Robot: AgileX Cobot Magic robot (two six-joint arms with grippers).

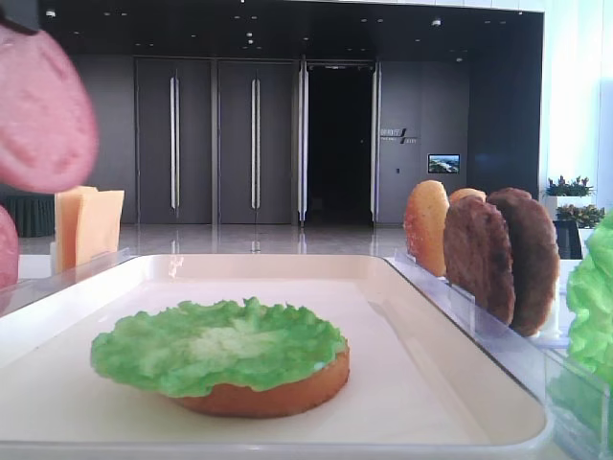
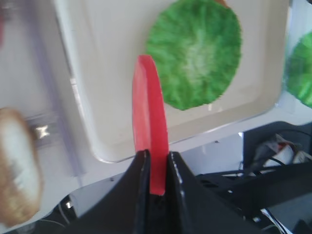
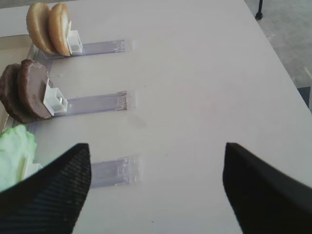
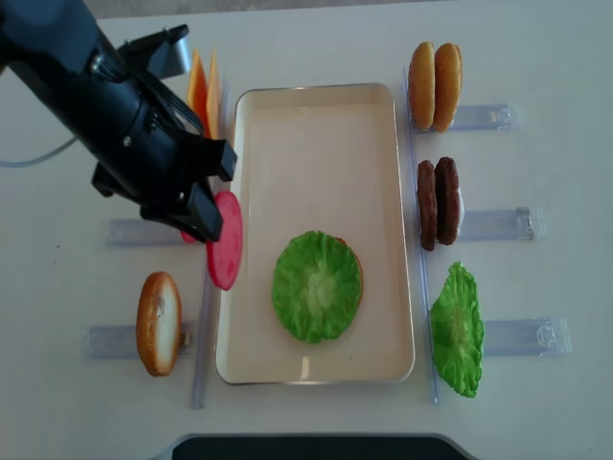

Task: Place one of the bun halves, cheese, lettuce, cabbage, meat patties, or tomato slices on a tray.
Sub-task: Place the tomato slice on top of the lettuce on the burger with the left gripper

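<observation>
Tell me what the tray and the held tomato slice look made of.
Tray: likely smooth cream plastic; its surface shows soft glare. Tomato slice: looks like matte solid red foam or rubber, with a uniform thick edge and seed marks on its face, pinched in the left gripper.

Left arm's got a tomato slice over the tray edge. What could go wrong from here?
1. The left gripper pinches the flat red tomato slice only by its edge, so it may slip or swing.
2. The slice hangs on edge over the cream-white tray's left rim; released there, it could tip outside.
3. It could land off-centre on the ruffled green lettuce leaf covering the golden-brown bun half.
</observation>
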